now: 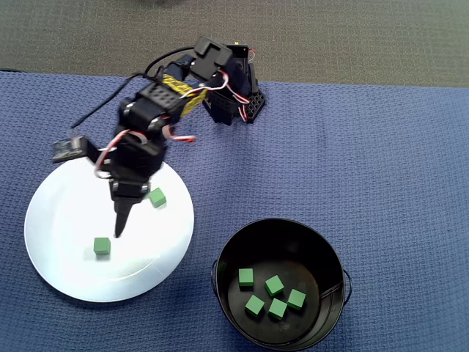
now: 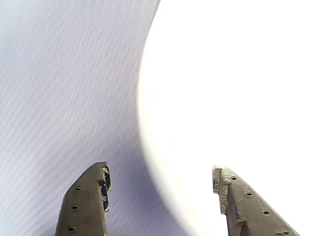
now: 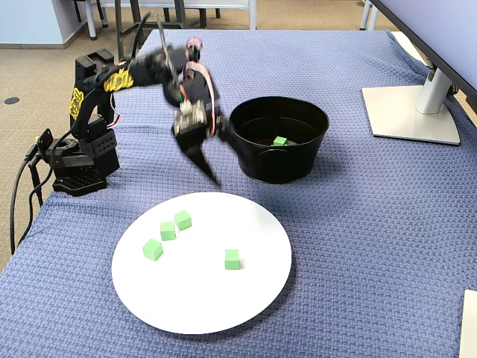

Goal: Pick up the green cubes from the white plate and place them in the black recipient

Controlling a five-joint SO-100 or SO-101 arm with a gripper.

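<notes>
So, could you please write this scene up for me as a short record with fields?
claw: open, empty, over the white plate in the overhead view
green cubes on plate: four in the fixed view; overhead shows two, the arm covers part
green cubes in black recipient: five, clustered on its floor
surface: blue cloth

In the overhead view the white plate [image 1: 51, 242] lies left of the black recipient [image 1: 322, 242], which holds five cubes [image 1: 275, 284]; four cubes [image 1: 102, 246] rest on the plate
</notes>
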